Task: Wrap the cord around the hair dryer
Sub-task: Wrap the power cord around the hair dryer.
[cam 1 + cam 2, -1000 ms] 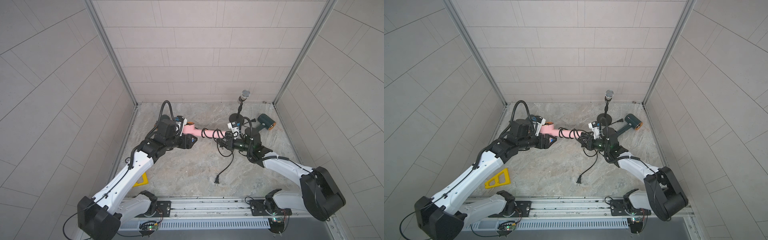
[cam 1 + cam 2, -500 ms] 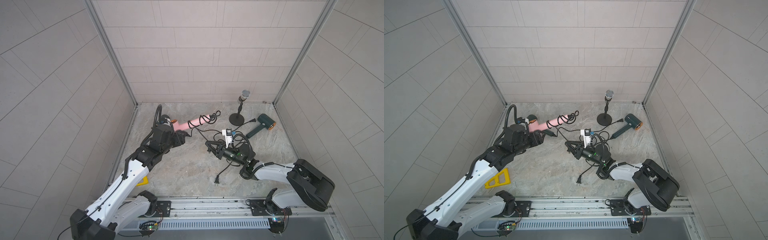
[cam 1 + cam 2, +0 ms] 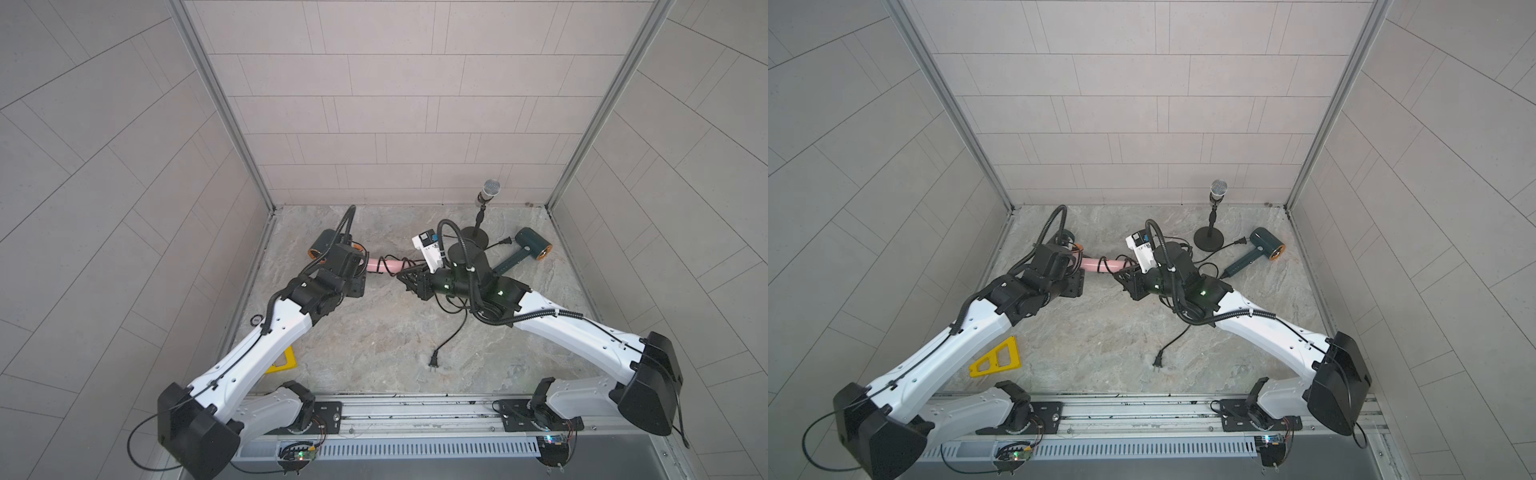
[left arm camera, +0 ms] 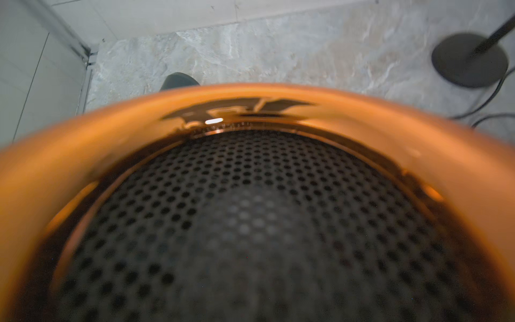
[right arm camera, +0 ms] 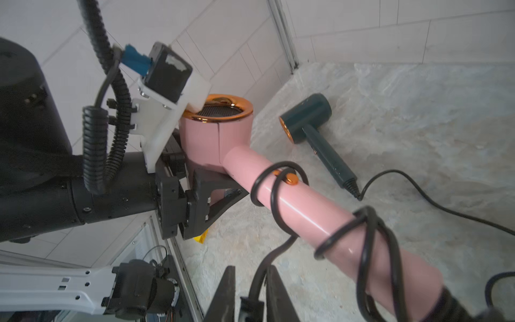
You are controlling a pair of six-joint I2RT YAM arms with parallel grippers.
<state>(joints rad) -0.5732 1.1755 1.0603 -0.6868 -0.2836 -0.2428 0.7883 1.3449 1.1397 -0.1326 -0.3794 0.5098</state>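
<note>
**Mid-floor, toward 11: pink dryer [image 5: 306,213] clamped in L gripper [image 5: 207,178], cord [image 5: 363,262] pinched in R gripper [image 5: 250,269]**

Near floor [image 3: 374,332] centre, a bit toward 11 o'clk (12 = back wall), I hold the pink dryer level and off the surface. Head end points to 9, handle end to 3. My L gripper is clamped on the head right where the handle joins. One finger shows under the head and the other sits behind it. L wrist cam is filled w/ the head's gold rim and black mesh, all blurry, so no jaw detail there.

My R gripper sits at the handle's free end, fingers drawn in on the black cord, which runs up btwn them. Cord goes round the handle in several loose turns: two by the gold switch, more nearer the tip. Turns are uneven, w/ gaps btwn them. Remaining cord drops under my R arm and trails over the floor to the plug [image 3: 434,363] at abt 6.

Other stuff:
- green dryer [image 3: 533,245] lying at 2
- mic stand [image 3: 476,237] upright at 1
- 2nd green dryer [image 3: 326,243] on the floor at 10, just behind my L wrist
- yellow triangle [image 3: 998,359] flat at 8, beside my L arm
</note>
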